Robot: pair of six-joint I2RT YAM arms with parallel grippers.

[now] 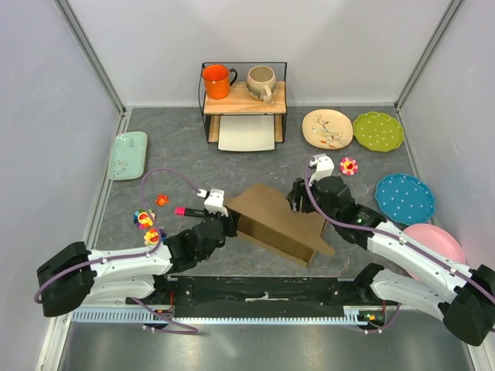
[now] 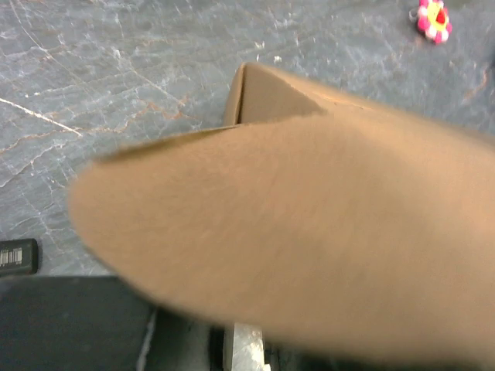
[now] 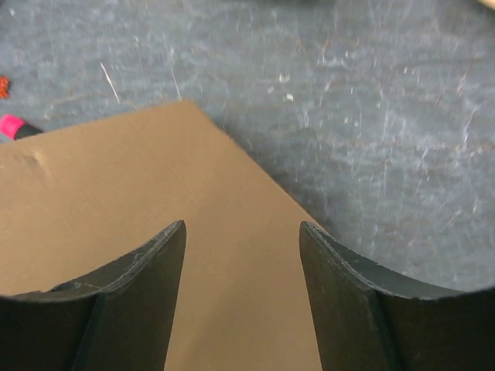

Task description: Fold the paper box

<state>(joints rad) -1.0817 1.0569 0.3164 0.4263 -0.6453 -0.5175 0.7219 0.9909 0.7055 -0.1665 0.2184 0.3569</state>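
The brown paper box point(image 1: 278, 222) lies partly folded at the table's middle, with a raised wall along its near side. My left gripper point(image 1: 230, 222) is at the box's left end. In the left wrist view a blurred cardboard flap point(image 2: 309, 232) fills the frame and hides the fingers, so its state is unclear. My right gripper point(image 1: 296, 199) is over the box's back right part. In the right wrist view it is open point(image 3: 242, 226), with its fingers apart just above a flat panel of the box point(image 3: 116, 185), holding nothing.
A wire rack point(image 1: 243, 99) at the back holds an orange mug point(image 1: 216, 80) and a beige mug point(image 1: 261, 82), with a white tray point(image 1: 247, 133) beneath. Plates point(image 1: 404, 198) lie at the right and a mint dish point(image 1: 128, 154) at the left. A pink marker point(image 1: 188, 210) and small toys point(image 1: 147, 226) lie near the left arm.
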